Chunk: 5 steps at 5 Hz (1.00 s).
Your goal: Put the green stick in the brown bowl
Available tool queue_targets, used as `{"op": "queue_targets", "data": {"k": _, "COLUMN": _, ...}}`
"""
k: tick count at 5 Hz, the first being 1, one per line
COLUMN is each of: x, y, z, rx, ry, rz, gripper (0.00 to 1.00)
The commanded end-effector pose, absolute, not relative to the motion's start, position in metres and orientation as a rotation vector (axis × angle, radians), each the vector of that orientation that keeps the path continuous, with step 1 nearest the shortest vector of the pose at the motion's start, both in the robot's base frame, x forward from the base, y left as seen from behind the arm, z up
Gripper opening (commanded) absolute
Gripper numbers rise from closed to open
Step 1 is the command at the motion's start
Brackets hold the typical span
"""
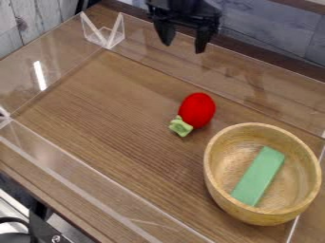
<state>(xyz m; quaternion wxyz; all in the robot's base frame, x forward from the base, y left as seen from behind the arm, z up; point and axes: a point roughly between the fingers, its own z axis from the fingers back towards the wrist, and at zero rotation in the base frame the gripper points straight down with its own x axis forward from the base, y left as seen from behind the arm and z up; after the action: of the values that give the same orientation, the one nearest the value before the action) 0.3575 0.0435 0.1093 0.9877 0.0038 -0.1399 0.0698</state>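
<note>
The green stick lies flat inside the brown bowl, slanted from upper right to lower left. The bowl stands on the wooden table at the lower right. My gripper hangs at the top centre, above the table's far edge and well away from the bowl. Its two black fingers are spread apart and hold nothing.
A red round object with a small green stub lies mid-table, left of the bowl. Clear acrylic walls ring the wooden table. A clear stand is at the back left.
</note>
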Motion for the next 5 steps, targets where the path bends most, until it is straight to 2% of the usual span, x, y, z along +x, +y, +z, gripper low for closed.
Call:
{"op": "queue_targets", "data": {"k": 1, "x": 0.366, "y": 0.053, "z": 0.141, "rx": 0.012, "ry": -0.349, "rz": 0.127, "gripper": 1.00}}
{"op": "queue_targets", "data": {"k": 2, "x": 0.364, "y": 0.061, "z": 0.145, "rx": 0.020, "ry": -0.344, "rz": 0.121, "gripper": 1.00}}
{"op": "queue_targets", "data": {"k": 3, "x": 0.362, "y": 0.049, "z": 0.147, "rx": 0.021, "ry": -0.340, "rz": 0.132, "gripper": 0.00}}
{"op": "queue_targets", "data": {"k": 4, "x": 0.360, "y": 0.036, "z": 0.150, "rx": 0.025, "ry": -0.333, "rz": 0.124, "gripper": 1.00}}
{"op": "queue_targets", "data": {"k": 5, "x": 0.361, "y": 0.043, "z": 0.149, "rx": 0.049, "ry": -0.329, "rz": 0.115, "gripper": 1.00}}
